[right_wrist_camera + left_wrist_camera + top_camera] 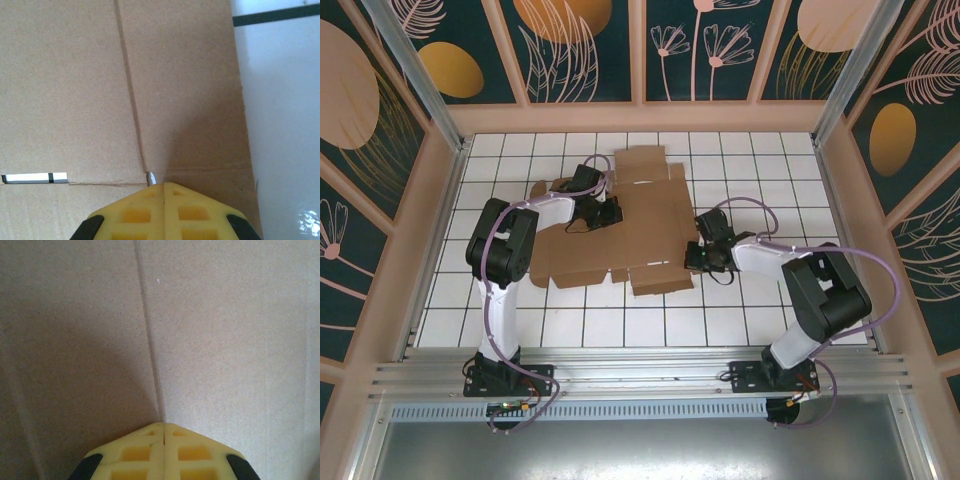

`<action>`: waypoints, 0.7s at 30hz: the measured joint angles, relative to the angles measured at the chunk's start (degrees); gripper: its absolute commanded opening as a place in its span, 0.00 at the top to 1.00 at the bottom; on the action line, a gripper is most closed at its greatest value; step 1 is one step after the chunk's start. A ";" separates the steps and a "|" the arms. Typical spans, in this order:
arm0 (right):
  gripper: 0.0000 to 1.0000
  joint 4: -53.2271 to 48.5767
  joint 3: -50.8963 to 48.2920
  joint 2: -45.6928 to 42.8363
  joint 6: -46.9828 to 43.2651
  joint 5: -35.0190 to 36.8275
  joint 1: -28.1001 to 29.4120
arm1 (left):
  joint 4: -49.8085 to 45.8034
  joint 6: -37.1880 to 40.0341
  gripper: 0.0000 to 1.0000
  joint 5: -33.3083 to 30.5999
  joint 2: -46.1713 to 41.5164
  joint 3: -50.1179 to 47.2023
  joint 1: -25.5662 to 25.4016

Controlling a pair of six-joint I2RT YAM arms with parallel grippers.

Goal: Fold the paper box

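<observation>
White tabletop (760, 310) with black grid lines, ringed by floral wall panels (580, 50). Showed the flat, die-cut brown cardboard paper box (650, 225) at frame centre. Showed the yellow-fingered left gripper (164, 424) closed tight, empty, tips at a crease (150, 340) on the sheet's upper left. Showed the right gripper (164, 184) likewise closed, by the sheet's right edge.

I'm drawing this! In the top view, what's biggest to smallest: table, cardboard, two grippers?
Largest: table
Next: paper box
Smallest: left gripper and right gripper, tied because they look alike.
</observation>
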 measured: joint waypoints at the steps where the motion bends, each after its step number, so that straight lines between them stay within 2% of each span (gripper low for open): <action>1: 1.00 0.74 -0.39 -0.04 0.52 -0.02 0.02 | 0.00 0.00 1.00 0.00 0.00 0.00 0.00; 7: 0.99 2.82 -0.87 0.17 2.05 -1.31 -0.02 | 0.04 0.02 1.00 0.02 0.09 0.00 0.44; 12: 0.87 -0.28 1.11 -0.74 0.70 -4.09 -0.94 | 0.04 0.04 1.00 0.02 0.09 0.00 0.59; 16: 0.78 -4.72 10.43 -0.52 -2.58 -4.68 -2.23 | 0.02 0.07 1.00 0.02 0.09 0.02 0.59; 21: 0.59 -5.95 22.08 3.21 -6.80 -4.83 -5.55 | 0.02 0.09 1.00 0.00 0.09 0.02 0.59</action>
